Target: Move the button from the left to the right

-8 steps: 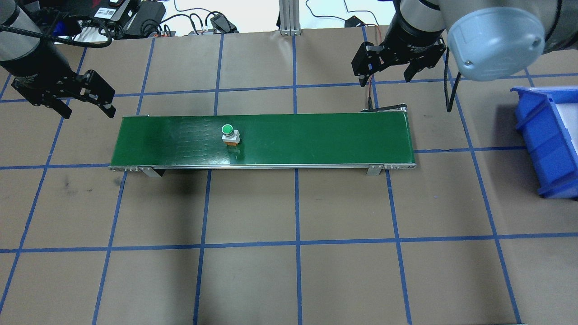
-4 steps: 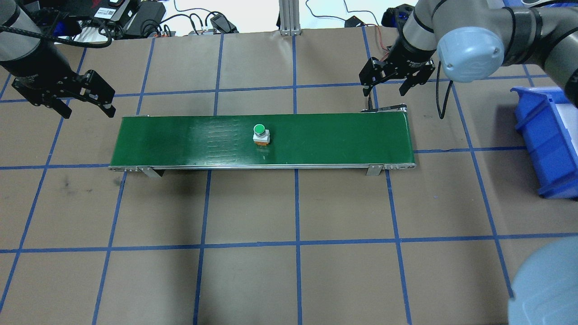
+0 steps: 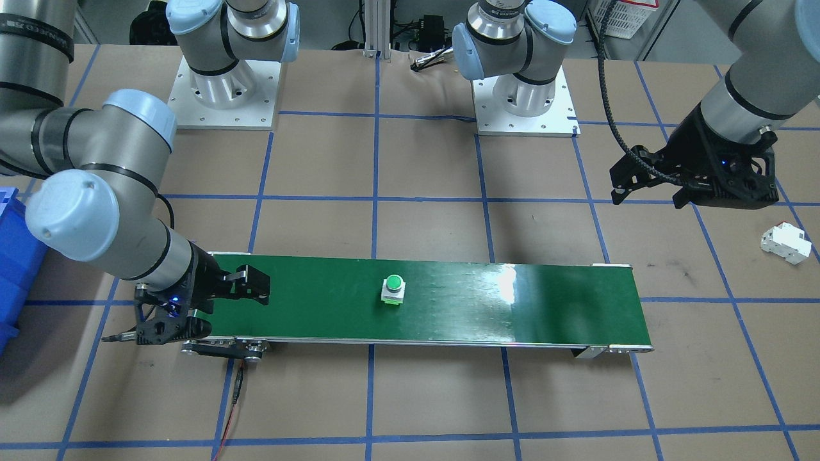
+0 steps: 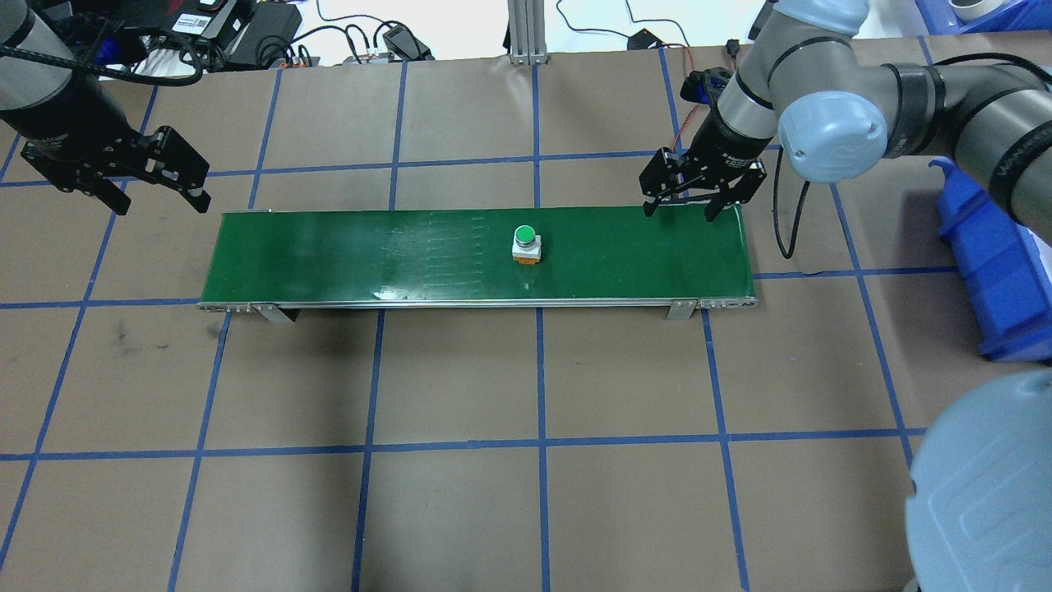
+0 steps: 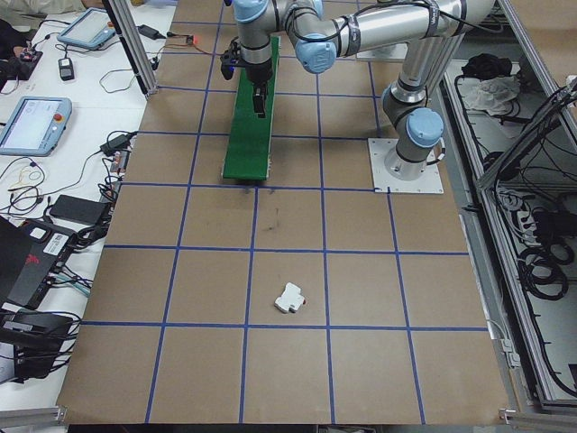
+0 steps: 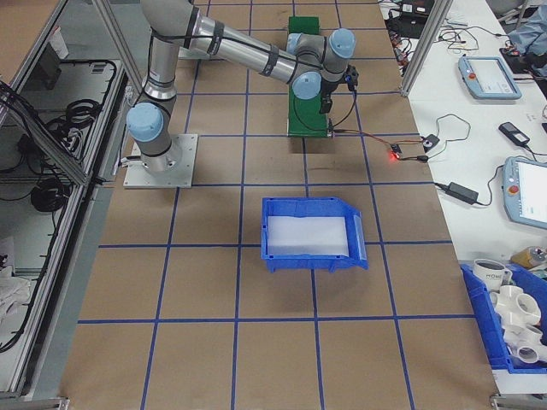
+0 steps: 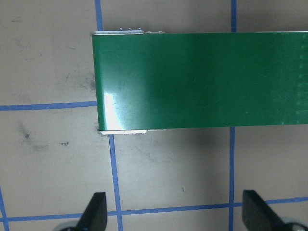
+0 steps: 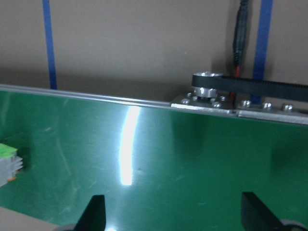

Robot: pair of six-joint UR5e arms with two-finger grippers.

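The button (image 4: 526, 243) stands upright about midway along the green conveyor belt (image 4: 345, 255), ungrasped. The right claw (image 4: 684, 207), jaws spread, hovers over the belt's right end; the left claw (image 4: 156, 201), also spread, waits beyond its left end. Probably half done: pickup remains.

the button (image 4: 526, 242) sat upright on the conveyor belt (image 4: 345, 255), about mid-length and slightly toward the robot's right, well apart from both ends. the right gripper (image 4: 686, 200) hung over the far edge of the belt's right end, near the belt drive pulley (image 8: 208, 83), and the left gripper (image 4: 156, 191) hung off the belt's left end on its far side, over the table (image 4: 526, 493). a bin (image 4: 998, 255) stood on the table beyond the belt's right end, and a boxy block (image 3: 785, 243) lay on the table past the belt's left end, on the robot's side of the belt line and well apart from it.
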